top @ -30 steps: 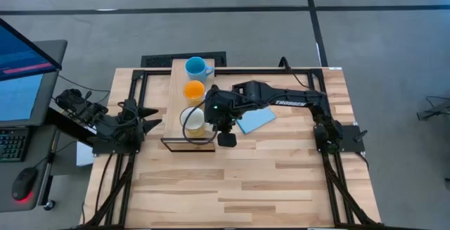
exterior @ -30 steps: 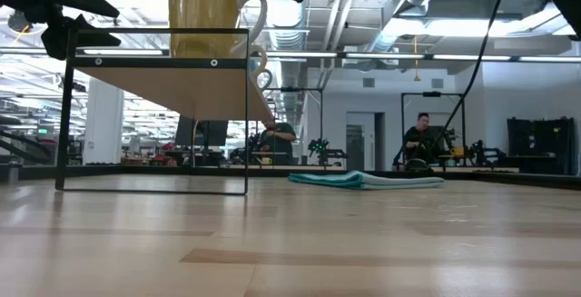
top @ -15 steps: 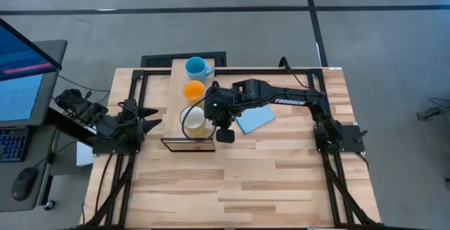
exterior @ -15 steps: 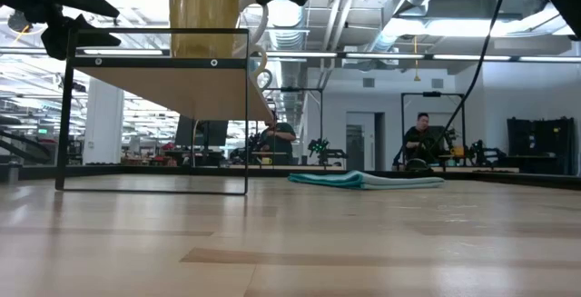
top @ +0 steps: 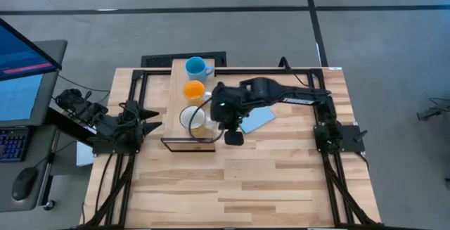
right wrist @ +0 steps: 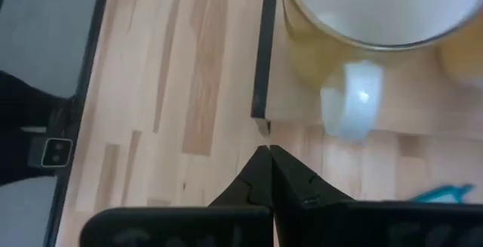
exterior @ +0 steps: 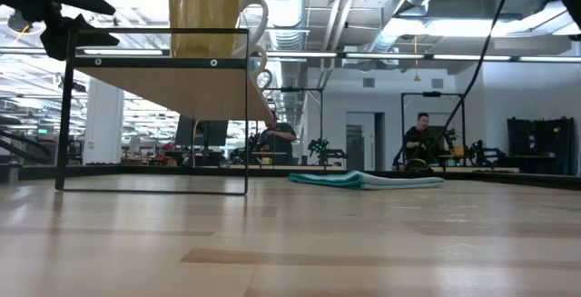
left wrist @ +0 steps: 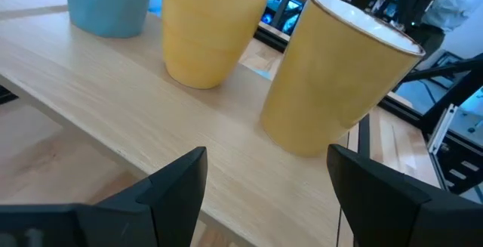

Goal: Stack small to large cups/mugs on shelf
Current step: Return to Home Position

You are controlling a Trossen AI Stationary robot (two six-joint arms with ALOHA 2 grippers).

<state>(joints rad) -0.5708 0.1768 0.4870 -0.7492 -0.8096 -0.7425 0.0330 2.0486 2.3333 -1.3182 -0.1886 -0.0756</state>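
High view: all three mugs stood in a row on the shelf (top: 176, 107). The blue mug (top: 196, 67) was at the far end, the orange mug (top: 194, 91) in the middle, and the cream mug (top: 193, 119) nearest the dark front edge. They were close together and upright.

Judged the placing done. The step in hand was the retreat to rest.

My right pincer (top: 232, 137) hung over the table (top: 281, 181), just beside the shelf's front corner and apart from the cream mug. Right wrist view: its fingers (right wrist: 249, 183) were clenched tip to tip with nothing between them. The mug's handle (right wrist: 353, 107) lay ahead, untouched.

My left pincer (top: 144, 123) waited at the table's left side, beside the shelf. Left wrist view: its fingers (left wrist: 177, 183) were spread wide and empty.

Next move, as I judged it: lift the right arm, then draw it back toward its base on the right. It should keep clear of the handle and pass above the blue cloth (top: 256, 119). A low swing could knock the shelf.
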